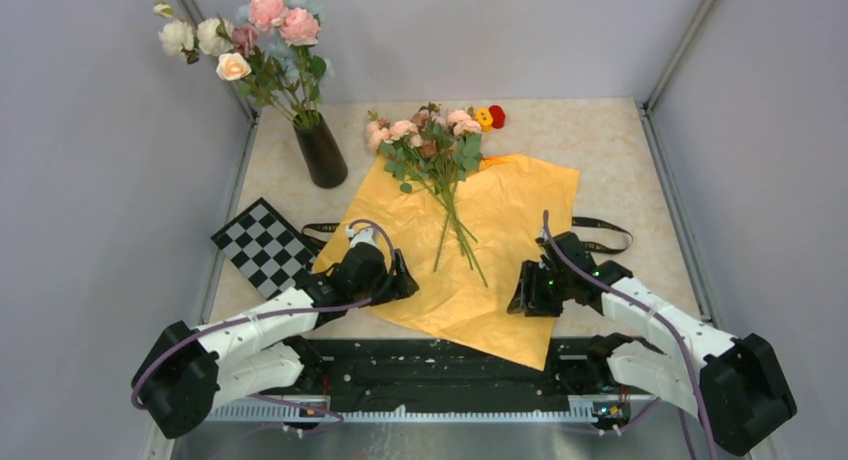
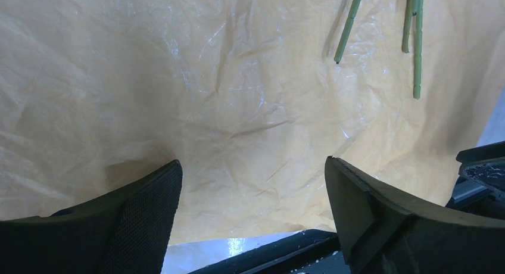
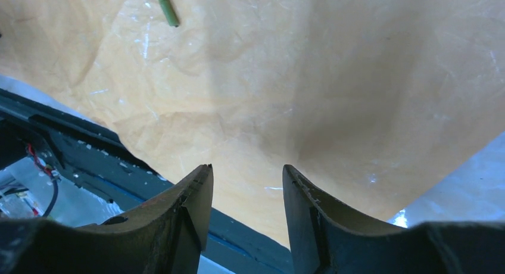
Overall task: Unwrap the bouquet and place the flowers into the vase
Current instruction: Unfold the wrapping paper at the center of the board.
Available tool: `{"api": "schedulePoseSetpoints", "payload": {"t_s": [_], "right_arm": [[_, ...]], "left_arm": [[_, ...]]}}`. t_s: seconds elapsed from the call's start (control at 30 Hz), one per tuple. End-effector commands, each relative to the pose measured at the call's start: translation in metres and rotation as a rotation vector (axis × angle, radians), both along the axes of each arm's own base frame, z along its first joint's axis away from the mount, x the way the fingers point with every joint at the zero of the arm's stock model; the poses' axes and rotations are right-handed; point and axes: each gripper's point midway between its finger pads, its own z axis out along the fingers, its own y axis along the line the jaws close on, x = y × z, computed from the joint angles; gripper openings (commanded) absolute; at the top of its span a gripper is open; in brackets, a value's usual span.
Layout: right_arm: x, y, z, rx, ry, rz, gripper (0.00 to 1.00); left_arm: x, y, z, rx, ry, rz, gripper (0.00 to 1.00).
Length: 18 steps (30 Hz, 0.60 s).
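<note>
"Nearest us, both arms hover low. The left gripper [image 2: 253,173] is spread wide, the right gripper [image 3: 247,173] is parted halfway, and neither holds anything."

"The orange paper [image 1: 510,210] lies flat beneath them, so the unwrapping looks done."

"The flowers [image 1: 425,140] lie loose on it, stems toward us. Next I'd pinch those thin stems together."

"Then off to the vase [image 1: 322,155], far left, beside the taller bunch [image 1: 255,35] in it."

The flowers [image 1: 440,170] lie on the spread orange paper [image 1: 500,260], with the left claw [image 1: 402,280] and right claw [image 1: 522,294] flanking their stems.
</note>
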Motion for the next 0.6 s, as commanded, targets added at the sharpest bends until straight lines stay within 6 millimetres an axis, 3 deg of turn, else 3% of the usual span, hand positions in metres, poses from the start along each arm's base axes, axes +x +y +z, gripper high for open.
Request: {"api": "schedulePoseSetpoints", "payload": {"t_s": [0.0,0.1,0.23,0.43,0.57], "right_arm": [[0.001,-0.006,-0.011,-0.038,-0.015,-0.010,0.48],[0.001,-0.007,-0.014,-0.050,-0.011,-0.008,0.48],[0.012,-0.003,-0.002,-0.037,-0.055,-0.008,0.48],[0.050,0.019,0.035,0.045,-0.199,-0.019,0.48],[0.086,0.038,0.054,0.082,-0.283,-0.021,0.46]], "left_arm": [[0.005,0.000,0.005,-0.001,-0.018,0.007,0.93],[0.007,0.000,0.011,0.003,-0.034,0.002,0.93],[0.014,0.003,0.031,0.061,-0.066,-0.029,0.97],[0.036,0.006,0.076,0.039,-0.110,-0.100,0.99],[0.057,0.025,0.102,0.101,-0.128,-0.120,0.99]]}}
